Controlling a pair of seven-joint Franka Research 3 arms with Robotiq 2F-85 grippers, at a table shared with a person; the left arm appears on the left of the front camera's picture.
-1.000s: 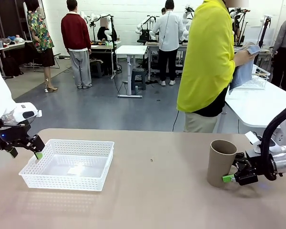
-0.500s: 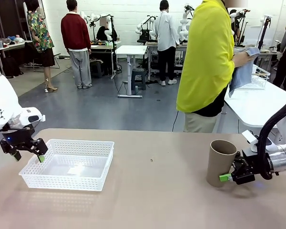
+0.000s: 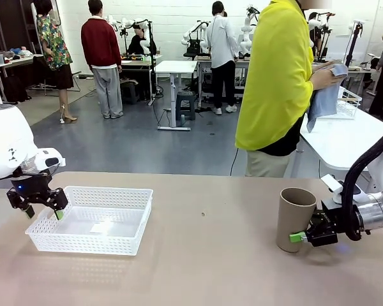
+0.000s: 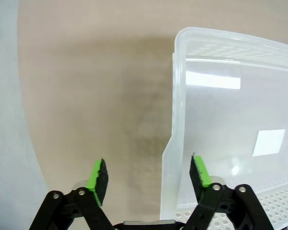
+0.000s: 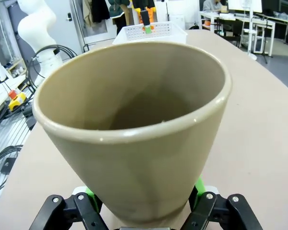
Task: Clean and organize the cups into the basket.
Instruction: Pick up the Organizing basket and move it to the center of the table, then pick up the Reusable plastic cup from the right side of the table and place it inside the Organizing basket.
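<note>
**Basket straddled, cup gripped**

At the left gripper (image 3: 43,213): pointed down, spread wide, astride the left wall of the basket (image 3: 108,191), with one finger inside and one outside; holding nothing. At the right gripper (image 3: 299,236): held level and low, closed on the foot of the upright tan cup (image 3: 295,210), well apart from the basket, at the right of the table (image 3: 210,268). Against a second ago: lower and nearer the basket on the left; nudged slightly inward on the right.

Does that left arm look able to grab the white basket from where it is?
Probably yes: the left gripper stands open astride the basket wall, with nothing else between.
</note>
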